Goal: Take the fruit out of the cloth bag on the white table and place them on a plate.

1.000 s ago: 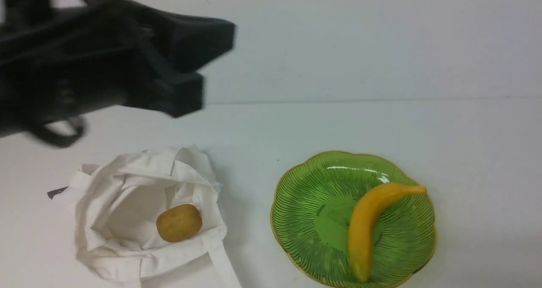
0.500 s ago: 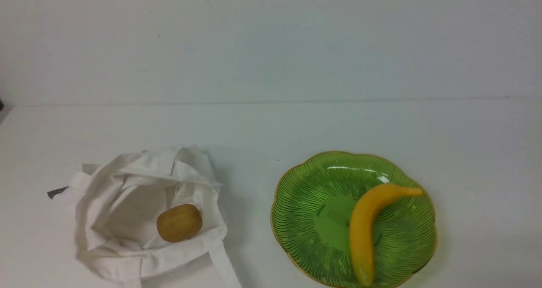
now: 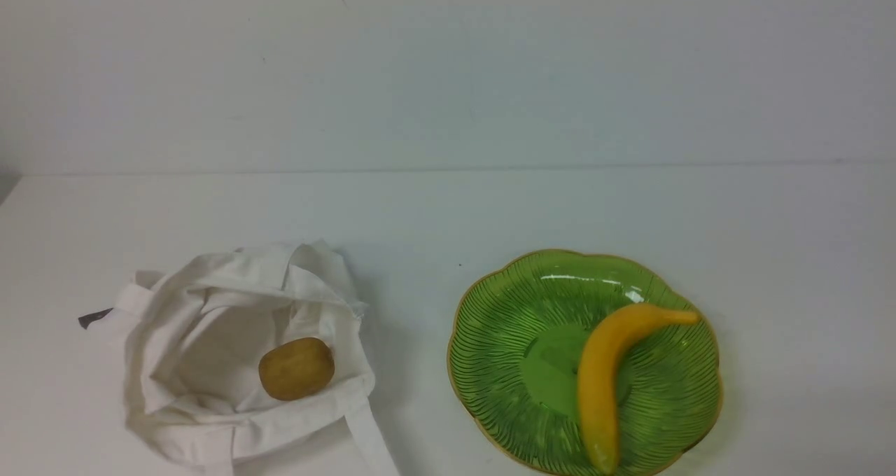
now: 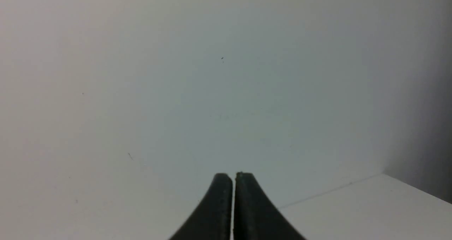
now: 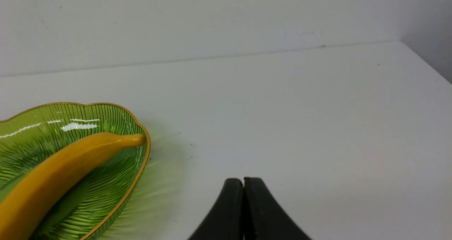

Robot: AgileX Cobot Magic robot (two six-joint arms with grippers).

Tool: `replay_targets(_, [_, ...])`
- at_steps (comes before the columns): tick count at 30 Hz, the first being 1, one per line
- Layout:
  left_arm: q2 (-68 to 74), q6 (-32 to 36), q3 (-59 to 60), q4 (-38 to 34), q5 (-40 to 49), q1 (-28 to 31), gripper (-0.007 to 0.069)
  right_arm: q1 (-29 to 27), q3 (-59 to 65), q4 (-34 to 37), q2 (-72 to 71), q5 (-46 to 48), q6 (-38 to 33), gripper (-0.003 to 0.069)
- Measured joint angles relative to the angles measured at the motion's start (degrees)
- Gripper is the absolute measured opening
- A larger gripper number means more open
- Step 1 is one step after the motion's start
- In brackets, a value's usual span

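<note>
The banana [image 3: 600, 385] lies across the plate [image 3: 490, 301]; the brownish fruit [image 3: 296, 368] sits in the open mouth of the cloth bag [image 3: 175, 308] on the white table [image 3: 490, 210]; it looks firm, light and apt to roll, so I'd pinch it across its short middle; the limp cloth may snag; the left gripper [image 4: 233, 178] and right gripper [image 5: 243, 181] are both clenched on nothing.
</note>
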Motion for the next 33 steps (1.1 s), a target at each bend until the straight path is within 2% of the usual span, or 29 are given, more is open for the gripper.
replay_targets(3, [-0.1,-0.5,0.0,1.9,0.1,0.2,-0.0008,0.0,0.0,0.0,0.0,0.0,0.0,-0.0013])
replay_targets(5, [-0.6,-3.1,0.5,5.8,0.3,0.7,-0.0008,0.0,0.0,0.0,0.0,0.0,0.0,-0.0013])
replay_targets(9, [-4.6,-19.0,4.2,20.8,0.7,3.6,-0.0008,0.0,0.0,0.0,0.0,0.0,0.0,-0.0013])
replay_targets(13, [-8.2,-30.2,9.6,32.5,1.1,5.9,-0.0008,0.0,0.0,0.0,0.0,0.0,0.0,-0.0013])
replay_targets(15, [-12.0,-35.6,16.7,38.8,1.5,8.4,-0.0008,0.0,0.0,0.0,0.0,0.0,0.0,-0.0013])
replay_targets(19, [-15.6,-36.5,25.9,40.6,1.5,11.5,-0.0008,0.0,0.0,0.0,0.0,0.0,0.0,-0.0013])
replay_targets(24, [-18.6,-36.1,36.7,40.9,1.7,12.1,-0.0008,0.0,0.0,0.0,0.0,0.0,0.0,-0.0013])
replay_targets(33, [-18.7,-36.0,39.1,41.0,-0.1,12.1,-0.0008,0.0,0.0,0.0,0.0,-0.1,0.0,-0.0013])
